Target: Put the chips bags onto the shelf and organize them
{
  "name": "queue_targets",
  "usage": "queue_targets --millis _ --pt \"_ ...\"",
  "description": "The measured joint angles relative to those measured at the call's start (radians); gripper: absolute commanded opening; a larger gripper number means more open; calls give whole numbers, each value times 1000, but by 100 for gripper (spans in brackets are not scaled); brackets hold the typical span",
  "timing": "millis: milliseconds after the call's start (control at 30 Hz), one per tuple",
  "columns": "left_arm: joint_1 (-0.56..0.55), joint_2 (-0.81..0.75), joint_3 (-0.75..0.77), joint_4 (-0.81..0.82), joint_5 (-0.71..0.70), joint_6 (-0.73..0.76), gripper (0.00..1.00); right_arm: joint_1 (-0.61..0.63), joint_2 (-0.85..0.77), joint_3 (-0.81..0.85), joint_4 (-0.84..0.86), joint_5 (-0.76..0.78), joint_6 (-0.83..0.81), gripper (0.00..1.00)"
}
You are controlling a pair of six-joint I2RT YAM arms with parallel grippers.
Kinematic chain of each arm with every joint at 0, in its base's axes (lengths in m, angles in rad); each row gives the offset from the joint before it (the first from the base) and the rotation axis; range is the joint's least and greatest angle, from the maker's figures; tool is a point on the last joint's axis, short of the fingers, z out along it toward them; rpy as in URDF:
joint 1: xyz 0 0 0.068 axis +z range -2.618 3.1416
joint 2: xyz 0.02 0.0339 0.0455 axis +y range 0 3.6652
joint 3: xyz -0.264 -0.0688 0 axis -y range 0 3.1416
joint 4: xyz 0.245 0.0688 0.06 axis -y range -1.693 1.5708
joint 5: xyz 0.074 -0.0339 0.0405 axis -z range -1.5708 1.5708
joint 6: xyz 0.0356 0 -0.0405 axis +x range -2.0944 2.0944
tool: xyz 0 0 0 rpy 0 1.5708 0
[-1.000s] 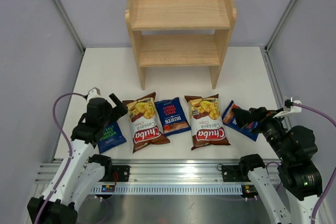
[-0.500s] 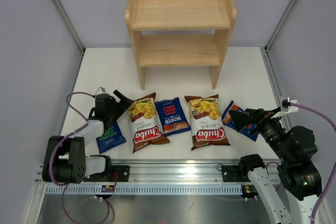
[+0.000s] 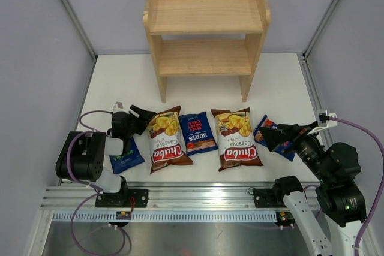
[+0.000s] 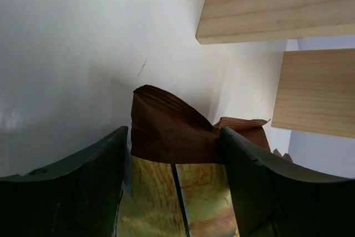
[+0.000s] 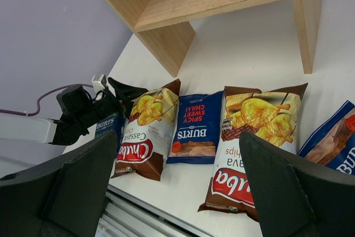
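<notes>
White tabletop (image 3: 120, 82) between grey walls carries a light wooden two-tier shelf (image 3: 204, 13) at 12 o'clock in the overhead view, both tiers bare. All five bags lie flat in a row towards 6 o'clock, so none is placed yet. The left gripper (image 4: 173, 140) sits low at about 8 o'clock with its fingers apart on either side of the top seam of the left glossy brown Chuba cassava chips bag (image 3: 167, 139). The wrist view shows the bag's broad top end between them, and firm contact cannot be confirmed. Principal risk: a pinch on the top end alone may slip, or may lift the bag by one corner so that it swings and sags. A hanging bag could catch on the front edge of the lower tier or on the raised rim of the top tier. Second risk: the small dark blue bag with green lettering (image 3: 126, 157) lies partly beneath the left arm and may be dragged or creased as that arm rises. Third risk: the blue Burts spicy sweet chilli bag (image 3: 196, 132) lies just beside the brown bag and could be nudged out of line. The right gripper (image 3: 268, 138), jaws wide and holding nothing, hangs at about 4 o'clock over another dark blue Burts bag (image 3: 267, 125), beside the second brown Chuba bag (image 3: 237, 139). If both arms head for the shelf together, they may crowd its front.
</notes>
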Motion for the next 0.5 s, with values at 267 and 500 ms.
queue_targets --millis 267,500 --pt "0 26 -53 73 11 -52 35 0 0 0 0 -6 2 99" --pt "-20 -306 -80 -120 -70 -50 16 0 1 -31 26 -8 11 99"
